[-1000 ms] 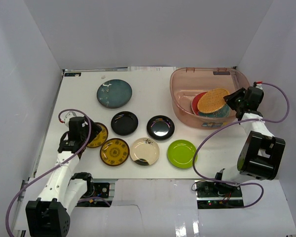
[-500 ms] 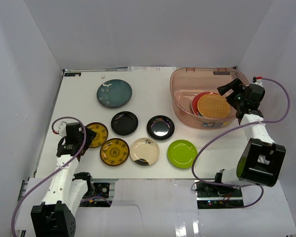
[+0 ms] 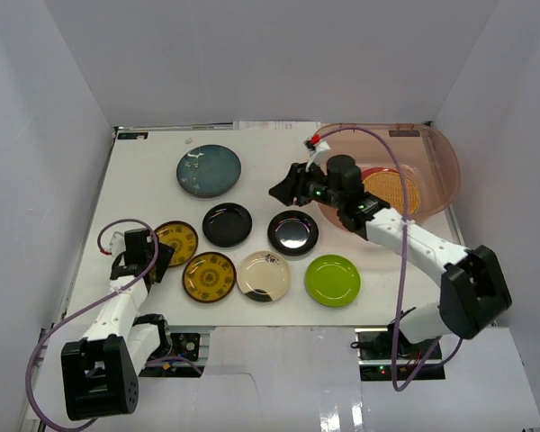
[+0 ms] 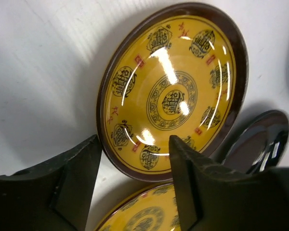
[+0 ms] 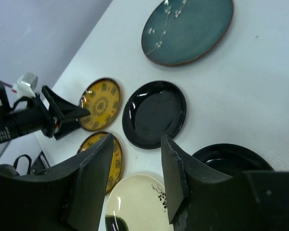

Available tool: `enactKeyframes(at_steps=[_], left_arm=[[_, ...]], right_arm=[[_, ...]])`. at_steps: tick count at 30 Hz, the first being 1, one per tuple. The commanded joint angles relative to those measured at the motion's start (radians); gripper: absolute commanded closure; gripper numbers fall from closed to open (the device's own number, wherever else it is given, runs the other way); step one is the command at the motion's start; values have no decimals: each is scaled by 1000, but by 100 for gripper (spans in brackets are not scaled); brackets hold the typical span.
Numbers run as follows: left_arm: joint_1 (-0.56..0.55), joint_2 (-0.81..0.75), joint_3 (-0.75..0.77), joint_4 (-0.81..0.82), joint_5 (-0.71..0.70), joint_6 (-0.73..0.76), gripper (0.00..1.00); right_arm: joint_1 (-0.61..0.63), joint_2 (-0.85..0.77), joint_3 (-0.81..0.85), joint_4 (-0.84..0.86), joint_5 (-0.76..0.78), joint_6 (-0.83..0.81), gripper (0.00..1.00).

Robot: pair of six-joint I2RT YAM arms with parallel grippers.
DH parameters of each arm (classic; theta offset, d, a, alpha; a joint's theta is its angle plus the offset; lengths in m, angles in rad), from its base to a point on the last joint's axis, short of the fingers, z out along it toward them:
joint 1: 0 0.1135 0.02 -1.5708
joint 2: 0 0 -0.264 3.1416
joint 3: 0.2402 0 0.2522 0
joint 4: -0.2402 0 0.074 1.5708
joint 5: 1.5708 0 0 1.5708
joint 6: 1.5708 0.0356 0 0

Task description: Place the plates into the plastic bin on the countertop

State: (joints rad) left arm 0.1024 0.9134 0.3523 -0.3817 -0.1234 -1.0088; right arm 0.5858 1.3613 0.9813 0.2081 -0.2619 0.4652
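Seven plates lay on the counter (image 3: 144, 180): a teal plate (image 3: 209, 170) toward the far edge, two black plates (image 3: 227, 224) in the middle, and toward the near edge two yellow plates (image 3: 209, 276), a cream plate (image 3: 264, 275) and a lime green plate (image 3: 332, 280). The plastic bin (image 3: 436, 148) sat at the far right corner, holding a woven tan plate (image 3: 391, 191) over a red plate (image 3: 378, 171). The left claw (image 4: 135, 144), by the left edge, stood apart astride the leftmost yellow plate's rim. The right claw (image 5: 137, 144) hung apart and empty above the counter's middle.
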Motion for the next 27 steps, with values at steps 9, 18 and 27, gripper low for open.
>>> enactKeyframes(at_steps=[9,18,27], left_arm=[[13,42,-62,136,13,-53,91],[16,-134,49,44,-38,73,100],[-18,-157,151,-14,-27,114,100]], right_arm=[[112,482,315,-110,49,-89,32],[123,737,474,-165,42,-50,34],[128,771,471,-150,53,-34,78]])
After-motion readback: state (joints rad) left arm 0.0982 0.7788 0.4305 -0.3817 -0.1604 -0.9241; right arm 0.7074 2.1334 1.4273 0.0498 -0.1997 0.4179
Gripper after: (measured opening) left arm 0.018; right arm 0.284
